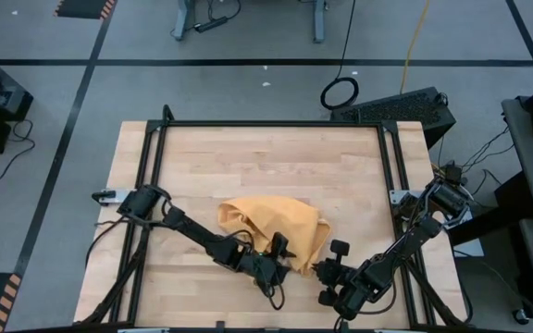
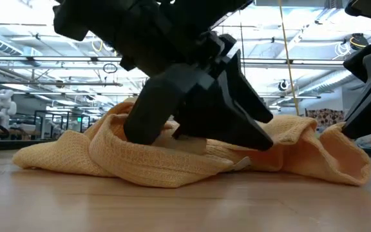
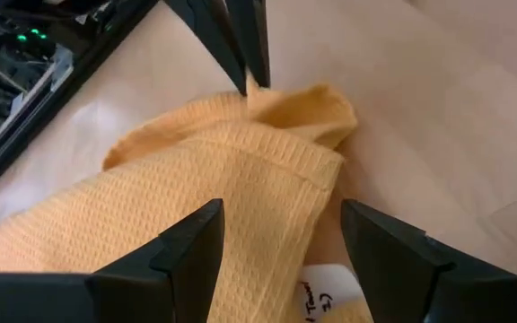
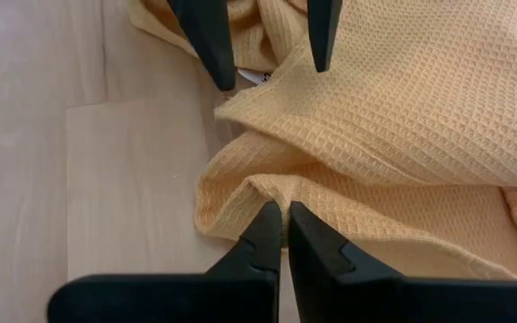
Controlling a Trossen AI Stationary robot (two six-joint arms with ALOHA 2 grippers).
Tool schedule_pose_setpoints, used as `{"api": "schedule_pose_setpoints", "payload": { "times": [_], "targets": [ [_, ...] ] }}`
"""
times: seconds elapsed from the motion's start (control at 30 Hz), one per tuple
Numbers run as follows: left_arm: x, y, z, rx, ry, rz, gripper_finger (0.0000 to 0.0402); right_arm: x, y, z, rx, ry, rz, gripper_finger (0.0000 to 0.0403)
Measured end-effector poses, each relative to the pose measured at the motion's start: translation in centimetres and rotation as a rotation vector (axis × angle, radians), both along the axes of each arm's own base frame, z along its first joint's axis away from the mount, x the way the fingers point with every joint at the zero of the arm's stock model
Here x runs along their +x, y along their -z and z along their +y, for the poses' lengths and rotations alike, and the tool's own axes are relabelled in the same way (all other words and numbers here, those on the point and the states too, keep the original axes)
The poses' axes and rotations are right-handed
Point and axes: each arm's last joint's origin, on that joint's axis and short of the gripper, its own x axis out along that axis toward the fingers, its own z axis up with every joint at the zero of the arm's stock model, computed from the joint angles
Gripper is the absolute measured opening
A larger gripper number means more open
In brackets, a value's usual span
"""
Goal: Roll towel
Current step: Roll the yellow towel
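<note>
The mustard-yellow towel (image 1: 271, 227) lies crumpled in folds on the wooden table (image 1: 248, 157), a little toward the near edge. My left gripper (image 3: 281, 211) stands open at the towel's near side. Its fingers straddle a hemmed fold that carries a white label (image 3: 321, 301). My right gripper (image 4: 284, 208) is shut at the towel's near right end. In the left wrist view the right gripper (image 3: 248, 81) meets a bunched end of the cloth. In the low view the left gripper (image 2: 198, 138) comes down over the towel (image 2: 140, 161). My left gripper's fingertips (image 2: 137, 135) sit down among the towel's folds, open; whether they touch the cloth I cannot tell. My right gripper pinches a folded edge of the towel (image 4: 272, 193) at its fingertips, slanting down from the table's near right. The cloth there lies slack on the table.
Black frame rails (image 1: 160, 148) run along the table's left, far and right sides. A keyboard (image 1: 396, 106) sits off the table's right side, toward the near end. Bare wood lies on the table's far half and to the left of the towel.
</note>
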Motion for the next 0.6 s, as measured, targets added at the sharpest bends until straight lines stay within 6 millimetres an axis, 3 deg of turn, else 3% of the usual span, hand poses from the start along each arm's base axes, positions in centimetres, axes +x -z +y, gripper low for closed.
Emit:
{"api": "schedule_pose_setpoints", "payload": {
  "times": [0.43, 0.6],
  "targets": [
    [0.5, 1.0, 1.2, 0.061, 0.029, 0.033, 0.0226, 0.0, 0.0, 0.0, 0.033, 0.034, -0.015, 0.0004],
    [0.6, 1.2, 1.4, 0.068, 0.022, 0.036, 0.0175, 0.0, -0.1, 0.3, 0.044, 0.030, -0.026, 0.0004]
  ]
}}
